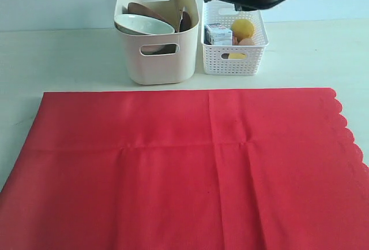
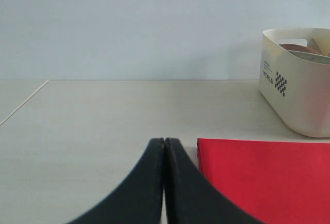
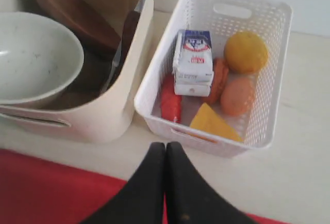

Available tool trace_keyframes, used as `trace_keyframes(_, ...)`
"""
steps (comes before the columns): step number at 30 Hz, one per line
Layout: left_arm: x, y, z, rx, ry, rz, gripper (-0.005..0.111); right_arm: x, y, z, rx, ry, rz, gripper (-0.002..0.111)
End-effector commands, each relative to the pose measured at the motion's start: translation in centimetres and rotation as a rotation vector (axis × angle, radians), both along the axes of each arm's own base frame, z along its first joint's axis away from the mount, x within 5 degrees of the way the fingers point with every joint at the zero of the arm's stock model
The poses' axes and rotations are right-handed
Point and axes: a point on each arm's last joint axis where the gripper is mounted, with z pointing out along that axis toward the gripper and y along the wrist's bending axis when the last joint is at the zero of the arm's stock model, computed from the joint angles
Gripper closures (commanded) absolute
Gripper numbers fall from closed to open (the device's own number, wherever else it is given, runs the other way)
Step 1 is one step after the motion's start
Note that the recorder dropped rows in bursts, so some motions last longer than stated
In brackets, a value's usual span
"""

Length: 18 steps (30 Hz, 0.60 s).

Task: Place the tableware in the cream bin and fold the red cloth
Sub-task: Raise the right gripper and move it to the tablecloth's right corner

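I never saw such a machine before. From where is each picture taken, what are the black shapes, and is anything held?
This is a robot with two arms. The wide view comes from a camera off the arms; the other two from cameras on the left and right wrists. The black shapes are claws: left claw, right claw, both shut, holding nothing. On the pale table lie a large bright red cloth, spread flat, a tall cream plastic bin holding a pale green-white bowl and a round brown plate, and a white lattice basket of food.
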Motion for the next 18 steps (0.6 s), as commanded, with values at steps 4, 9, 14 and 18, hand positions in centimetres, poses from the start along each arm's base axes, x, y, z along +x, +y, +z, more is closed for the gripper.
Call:
trace_keyframes(4, 0.0, -0.1, 0.0, -0.009, -0.005, -0.008, 0.104, -5.8, -2.8, -0.5, 0.021, 0.008, -0.002, 0.108)
trace_keyframes(9, 0.0, -0.1, 0.0, -0.009, -0.005, -0.008, 0.104, -9.6, -4.7, 0.2, 0.035, -0.010, -0.005, 0.108)
trace_keyframes(14, 0.0, -0.1, 0.0, -0.009, -0.005, -0.008, 0.104, -10.4, -5.3, -0.1, 0.004, -0.026, 0.013, 0.108)
trace_keyframes(18, 0.0, -0.1, 0.0, -0.009, -0.005, -0.008, 0.104, -10.0, -4.9, -0.4, 0.015, -0.043, 0.028, 0.108)
